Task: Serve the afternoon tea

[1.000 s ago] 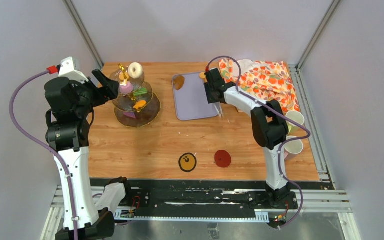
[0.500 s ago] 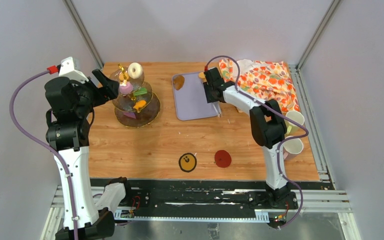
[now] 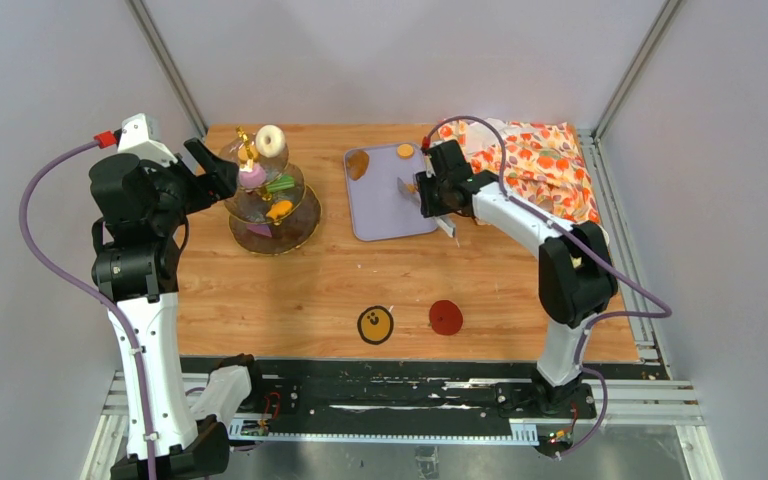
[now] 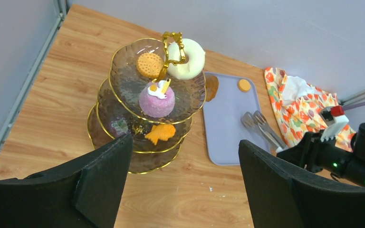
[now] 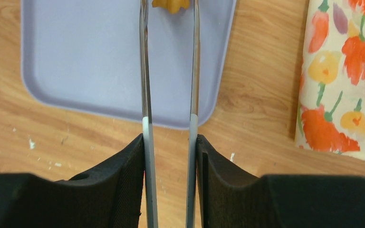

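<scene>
Tongs first: my right pincer [image 5: 169, 145] is closed on the metal tongs [image 5: 145, 95], its two black fingers [image 5: 128, 171] pressing the pair of blades from outside, with a gap left between the blades. The blades reach forward over the near right corner of the lilac tray [image 5: 76, 57], and an orange biscuit [image 5: 171, 4] lies on the tray at the top edge of my wrist view, framed between them. From the left wrist camera the tong tips look short of it, not touching. Right of the tray, a floral cloth [image 5: 347, 71] is bunched on the tabletop [image 5: 266, 123]. My left pincer [image 4: 185, 154] stands wide open with nothing in it, held above the tabletop on the near side of the three-tier glass stand [image 4: 123, 80]. The stand sits upright at the far left, beside the tray. Its top tier carries a white donut [image 4: 190, 61], a round biscuit [image 4: 149, 65] and a pink cake [image 4: 157, 99]. An orange fish-shaped pastry [image 4: 160, 133] rests on the tier below.
</scene>
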Available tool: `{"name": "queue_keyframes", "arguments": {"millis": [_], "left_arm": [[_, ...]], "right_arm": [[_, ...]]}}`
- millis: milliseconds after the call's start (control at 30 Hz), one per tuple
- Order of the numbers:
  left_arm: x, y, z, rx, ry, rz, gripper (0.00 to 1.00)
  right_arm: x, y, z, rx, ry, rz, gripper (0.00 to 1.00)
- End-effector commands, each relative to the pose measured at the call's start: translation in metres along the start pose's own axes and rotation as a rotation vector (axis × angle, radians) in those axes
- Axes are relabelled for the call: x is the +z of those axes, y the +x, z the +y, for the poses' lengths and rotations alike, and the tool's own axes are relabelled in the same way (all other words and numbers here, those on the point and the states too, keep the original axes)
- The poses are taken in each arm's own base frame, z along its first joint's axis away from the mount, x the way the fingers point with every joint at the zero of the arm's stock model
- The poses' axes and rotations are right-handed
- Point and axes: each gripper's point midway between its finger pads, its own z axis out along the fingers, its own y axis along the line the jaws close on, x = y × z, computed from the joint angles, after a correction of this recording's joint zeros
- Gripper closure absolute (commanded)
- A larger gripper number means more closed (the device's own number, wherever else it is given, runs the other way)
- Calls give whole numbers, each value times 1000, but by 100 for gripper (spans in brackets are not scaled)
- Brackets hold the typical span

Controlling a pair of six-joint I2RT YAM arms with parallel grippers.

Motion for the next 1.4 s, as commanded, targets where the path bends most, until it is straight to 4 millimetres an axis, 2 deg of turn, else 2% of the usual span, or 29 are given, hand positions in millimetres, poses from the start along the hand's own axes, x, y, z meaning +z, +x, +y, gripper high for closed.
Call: {"name": "queue_keyframes", "arguments": {"millis": [0,333,600,800,1033,1167,1367], "left_arm": [[-2,-2,-4,11,17,-8,14],[-4,-3,-6,7,22,-15,14],[-9,-6,-7,8,21,-30,14],[-13,-14,-10,12,23,-53,13],[-16,-18,-12,20,28,-64,13],[-17,-19,-12,23,31,-65,13],[-19,-18,-11,29,24,-67,13]], "right_arm": [[-26,6,5,30,-52,-7,86],[-63,19,21,28,-111,-33,86],[-80,15,49,5,-182,-60,86],[-83,12,86,-52,-244,-66,86],[-91,1,148,-147,-357,-111,86],[-86,-5,173,-182,-389,-115,86],[-69,-5,196,-217,-409,-93,86]]}}
